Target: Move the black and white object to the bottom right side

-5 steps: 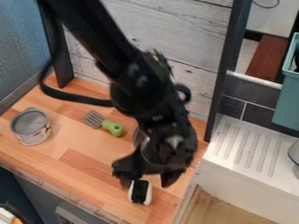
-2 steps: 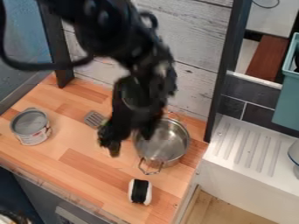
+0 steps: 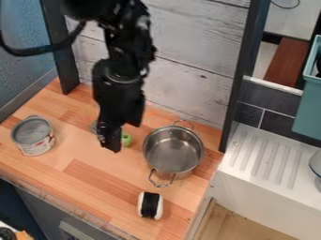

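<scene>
Gripper moved left — black-white object lies lower right.

I am watched by a fixed camera above the front side of the table, looking down at a slant across its top toward the plank wall behind. It stands near enough to show the pot whole, inside and all, while the teal bin runs off its right side and my arm is cut by its top. Its view is turned, so the table's front edge slopes from the left down toward the bottom.
</scene>
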